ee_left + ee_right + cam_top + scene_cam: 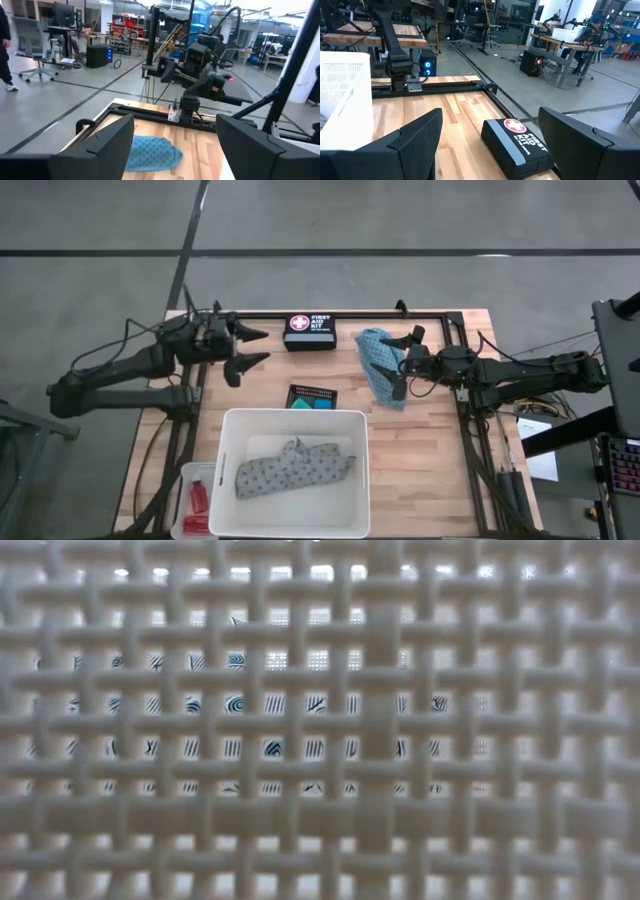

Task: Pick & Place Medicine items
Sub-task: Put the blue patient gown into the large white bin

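Teal cloth (378,358) lies under the spread, empty right hand (403,362); a shallow pinch could snag one fold. Left hand (248,356) moves part open, far left.

Place: robotics lab or workshop, a large open hall.
Floor: grey concrete (400,220) with dark lines across it.
Work surface: wooden table (420,470) framed by black rails.
Far side, left wrist view: office chair (35,47), shelving with red bins (127,30), a computer tower (97,55) on the floor.
Far side, right wrist view: workbenches (560,47) with equipment, a person (592,30) seated at one.
Right of table: keyboard (622,465) and papers (545,460).
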